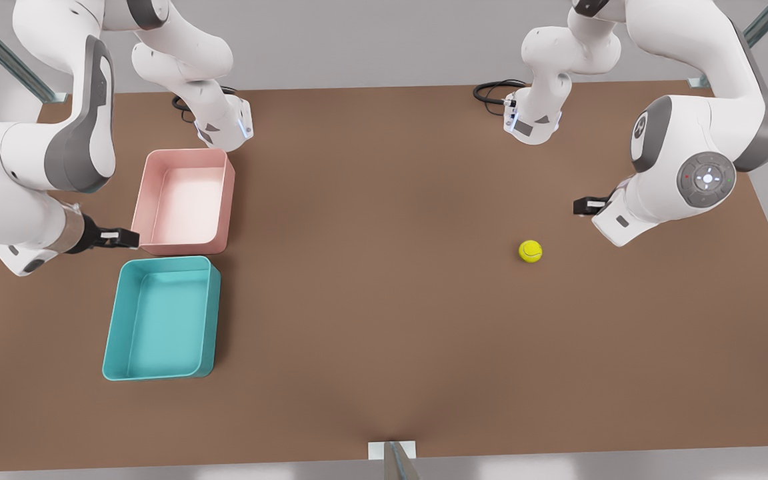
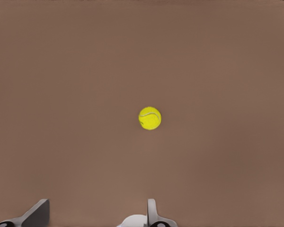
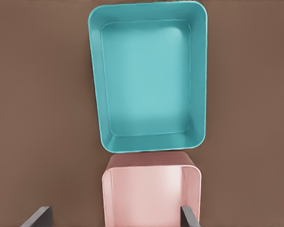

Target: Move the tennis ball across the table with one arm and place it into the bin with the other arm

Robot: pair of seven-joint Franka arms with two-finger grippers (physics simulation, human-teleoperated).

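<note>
Tennis ball [image 1: 530,251] sits on bare table [image 1: 371,280] toward the front view's right, untouched, well apart from both trays. Teal bin [image 1: 161,319] is on the front view's left, empty, just beside a pink tray [image 1: 184,200] of similar size, short ends nearly touching.

Left gripper [image 1: 583,206] hangs above the table near the ball, on the front view's right; in the left wrist view its fingers [image 2: 38,213] stand spread with nothing between them, the ball [image 2: 150,117] lying out ahead of them. Right gripper [image 1: 124,238] hovers over the trays on the front view's left, by the pink tray's near corner; its wrist view shows fingers [image 3: 38,216] wide apart, empty, looking down on the bin [image 3: 151,78] and pink tray [image 3: 151,196].

Nothing grasped yet; task looks barely started.

Risks, as I judge them:
- Ball is round and free, so an off-centre descent or one finger landing first could nudge it and send it rolling.
- A handover drop placed too far from the right arm leaves it out of reach; a hard release lets it roll off.
- Pink tray sits right against the bin, so the wrong container is an easy mistake.
- Dropped from high up, the ball may bounce out.
</note>
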